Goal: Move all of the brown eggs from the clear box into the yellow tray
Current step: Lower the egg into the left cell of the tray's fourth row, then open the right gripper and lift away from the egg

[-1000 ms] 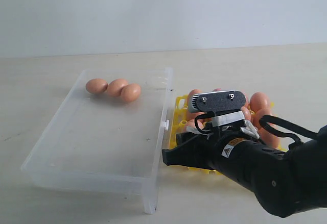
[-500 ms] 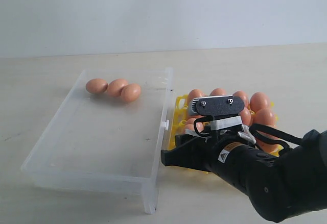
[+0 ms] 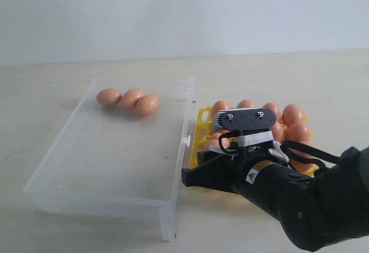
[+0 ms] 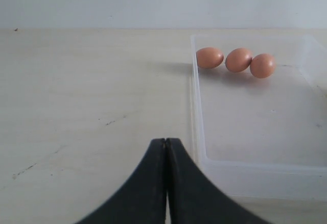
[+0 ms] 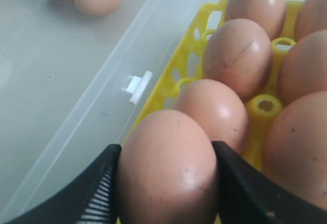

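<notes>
Three brown eggs (image 3: 131, 98) lie together at the far end of the clear box (image 3: 104, 202); the left wrist view shows them too (image 4: 239, 59). Several more brown eggs (image 3: 291, 114) fill cups of the yellow tray (image 3: 202, 127) right of the box. My right gripper (image 3: 199, 171) is low over the tray's near left corner. In the right wrist view its jaws (image 5: 166, 150) press both sides of a brown egg (image 5: 166, 178), beside seated eggs (image 5: 237, 55). My left gripper (image 4: 166, 142) is shut and empty, over bare table beside the box's wall (image 4: 196, 106).
The box's small white latch (image 3: 187, 141) sticks out toward the yellow tray, with only a narrow gap between the two. The pale tabletop (image 3: 288, 74) runs back to a plain wall. My right arm's black body (image 3: 300, 201) hides the tray's near part.
My right arm has sunk a little toward the tray's near left corner, egg still held, uncovering the eggs at the tray's back. The box's eggs and left gripper have not moved.
</notes>
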You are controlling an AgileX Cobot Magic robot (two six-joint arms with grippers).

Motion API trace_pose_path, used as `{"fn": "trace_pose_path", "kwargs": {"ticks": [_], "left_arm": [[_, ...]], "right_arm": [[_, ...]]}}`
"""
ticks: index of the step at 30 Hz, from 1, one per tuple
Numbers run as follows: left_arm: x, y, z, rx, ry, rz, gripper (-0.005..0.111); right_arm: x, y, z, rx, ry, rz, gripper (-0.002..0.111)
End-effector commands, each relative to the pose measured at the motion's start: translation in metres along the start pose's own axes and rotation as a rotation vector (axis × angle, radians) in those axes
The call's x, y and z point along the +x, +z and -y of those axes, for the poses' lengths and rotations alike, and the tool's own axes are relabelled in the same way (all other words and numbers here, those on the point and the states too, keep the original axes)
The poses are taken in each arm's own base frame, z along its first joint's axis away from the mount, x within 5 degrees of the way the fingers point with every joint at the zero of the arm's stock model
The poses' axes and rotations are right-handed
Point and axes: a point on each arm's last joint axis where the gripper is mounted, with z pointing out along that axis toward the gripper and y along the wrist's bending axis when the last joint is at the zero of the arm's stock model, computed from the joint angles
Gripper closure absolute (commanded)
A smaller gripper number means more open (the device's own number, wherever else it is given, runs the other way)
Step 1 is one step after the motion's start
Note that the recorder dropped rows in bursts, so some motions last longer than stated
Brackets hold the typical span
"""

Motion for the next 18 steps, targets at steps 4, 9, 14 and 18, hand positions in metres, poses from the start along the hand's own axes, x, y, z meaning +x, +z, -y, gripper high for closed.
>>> {"fn": "trace_pose_path", "kwargs": {"ticks": [4, 9, 14, 18], "left_arm": [[-0.002, -0.001, 0.000, 0.000, 0.000, 0.014, 0.107], [-0.002, -0.001, 0.000, 0.000, 0.000, 0.014, 0.107], [-0.002, -0.001, 0.000, 0.000, 0.000, 0.014, 0.107], [-0.002, -0.001, 0.000, 0.000, 0.000, 0.014, 0.107]], "right_arm": [[-0.002, 0.000, 0.000, 0.004, 0.005, 0.030, 0.050], [-0.003, 0.000, 0.000, 0.005, 0.007, 0.037, 0.050], [-0.009, -0.004, -0.001, -0.004, 0.012, 0.062, 0.050], [-0.028, -0.019, -0.003, -0.011, -0.030, 0.133, 0.050]]}}
